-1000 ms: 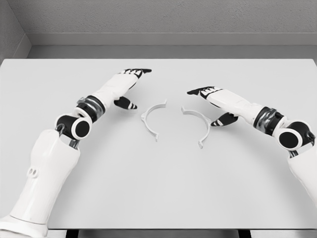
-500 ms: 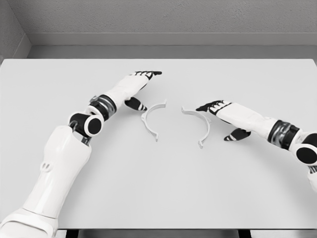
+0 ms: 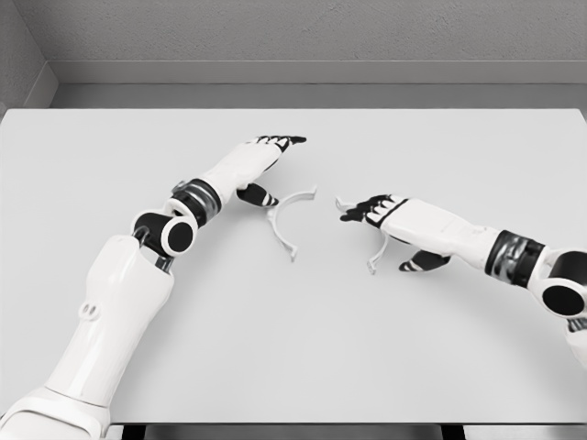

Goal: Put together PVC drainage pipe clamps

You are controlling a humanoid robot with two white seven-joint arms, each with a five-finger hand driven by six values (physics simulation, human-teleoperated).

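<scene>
Support surface: flat, pale grey rectangular table (image 3: 303,348), plain matte top, far edge running along a grey wall. Two thin white plastic half-ring clamp pieces lie flat near its centre. Left half-ring (image 3: 285,218) opens rightward; right half-ring (image 3: 374,252) opens leftward, partly covered from above. Open sides face each other; the two pieces lie apart, not touching.
</scene>
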